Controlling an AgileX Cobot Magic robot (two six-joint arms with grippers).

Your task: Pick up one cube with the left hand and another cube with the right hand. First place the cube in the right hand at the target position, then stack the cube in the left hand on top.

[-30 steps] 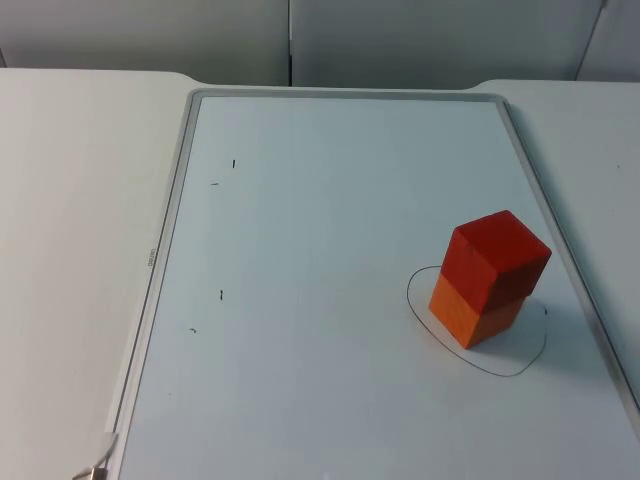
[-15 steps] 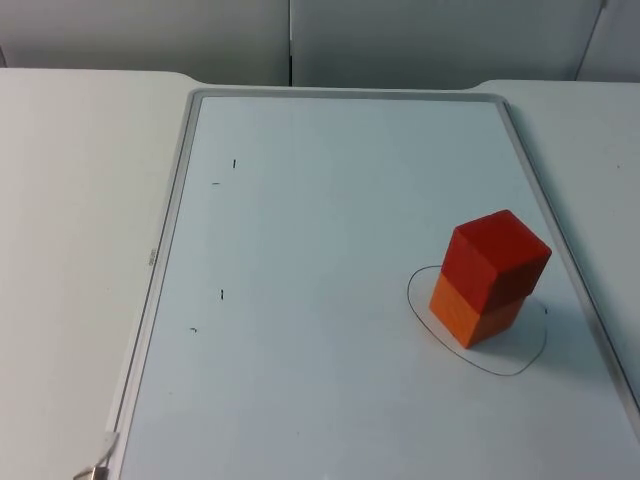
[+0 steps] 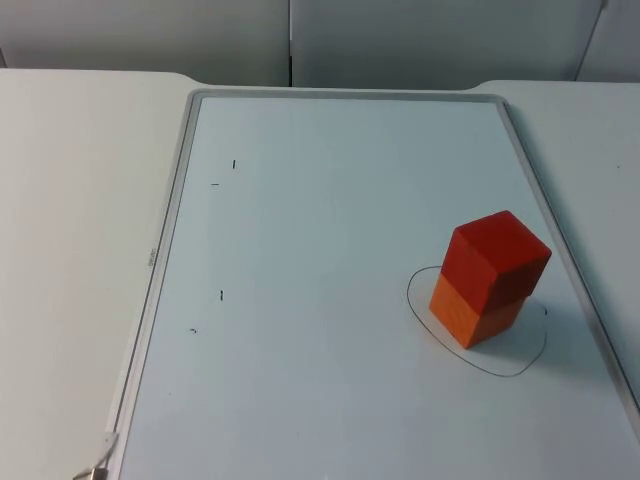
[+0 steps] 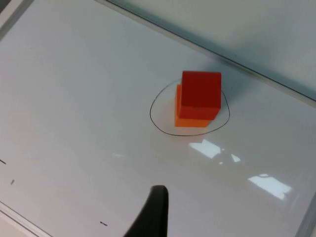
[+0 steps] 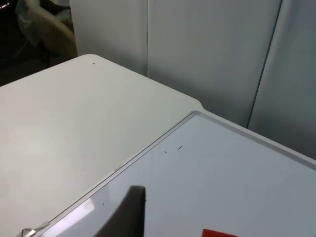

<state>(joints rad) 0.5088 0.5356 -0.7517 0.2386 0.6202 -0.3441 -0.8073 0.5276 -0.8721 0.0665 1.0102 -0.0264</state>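
A red cube point(image 3: 497, 257) sits stacked on an orange cube point(image 3: 470, 315), slightly turned against it. Both stand inside a hand-drawn circle point(image 3: 520, 348) at the right side of the whiteboard point(image 3: 320, 230). Nothing touches the stack. In the left wrist view my left gripper point(image 4: 154, 212) hangs above the board, well back from the red cube point(image 4: 200, 94) and the orange cube point(image 4: 190, 121) under it. My right gripper point(image 5: 126, 212) is raised, pointing toward the board's far part, with a sliver of the red cube point(image 5: 219, 233) showing.
The whiteboard has a grey metal frame point(image 3: 170, 200) and a few small pen marks point(image 3: 221, 294). A metal clip point(image 3: 95, 470) sits at its near left corner. The white table point(image 3: 70, 200) ends at the grey partition wall point(image 3: 400, 40).
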